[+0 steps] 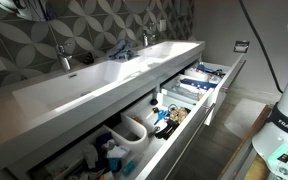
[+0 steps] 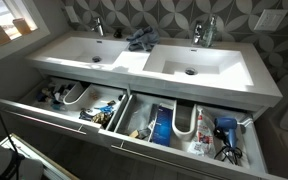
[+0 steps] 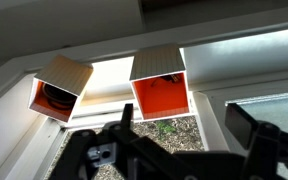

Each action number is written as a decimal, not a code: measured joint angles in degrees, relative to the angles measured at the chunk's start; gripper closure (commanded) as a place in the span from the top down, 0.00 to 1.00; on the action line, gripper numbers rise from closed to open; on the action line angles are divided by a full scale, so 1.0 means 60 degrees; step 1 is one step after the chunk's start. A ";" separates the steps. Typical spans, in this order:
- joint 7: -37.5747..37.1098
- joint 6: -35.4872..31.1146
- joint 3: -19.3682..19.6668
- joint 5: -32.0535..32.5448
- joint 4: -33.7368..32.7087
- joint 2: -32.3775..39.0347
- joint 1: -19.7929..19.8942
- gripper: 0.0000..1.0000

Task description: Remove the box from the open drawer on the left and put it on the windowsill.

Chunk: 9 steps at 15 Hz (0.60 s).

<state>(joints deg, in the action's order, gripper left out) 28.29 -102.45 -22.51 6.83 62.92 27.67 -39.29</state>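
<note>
In the wrist view my gripper (image 3: 184,128) is open and empty, with its dark fingers spread at the bottom of the picture. Beyond them, apart from both fingers, the box (image 3: 160,88) stands by the white window frame; it has an orange face and a pale top. A similar orange-faced shape (image 3: 60,90) lies to its left; I cannot tell if it is a second carton or a reflection. The grey-fronted drawer (image 2: 44,115) with a white tub and dark clutter stands open in both exterior views (image 1: 134,135). The gripper is out of view in both exterior views.
A second open drawer (image 2: 179,128) with blue-and-white packets sits beside the first. The white double sink (image 2: 134,55) with two faucets runs above both. The windowsill (image 2: 4,30) is at the far left. The robot base (image 1: 284,130) stands in front of the vanity.
</note>
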 measured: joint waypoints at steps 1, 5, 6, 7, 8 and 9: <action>-0.0198 0.0342 0.0011 -0.0023 0.0131 -0.0276 0.0158 1.00; -0.1249 0.1659 0.0178 -0.0052 0.1130 -0.1557 0.0767 1.00; -0.1490 0.1938 0.0232 -0.0112 0.1492 -0.1913 0.0935 1.00; -0.1693 0.2206 0.0298 -0.0211 0.1881 -0.2262 0.1104 1.00; -0.1864 0.2431 0.0363 -0.0367 0.2292 -0.2611 0.1280 1.00; -0.2029 0.2625 0.0441 -0.0549 0.2702 -0.2939 0.1452 1.00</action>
<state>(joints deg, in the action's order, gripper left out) 16.11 -86.70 -19.87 3.54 79.13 10.04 -30.58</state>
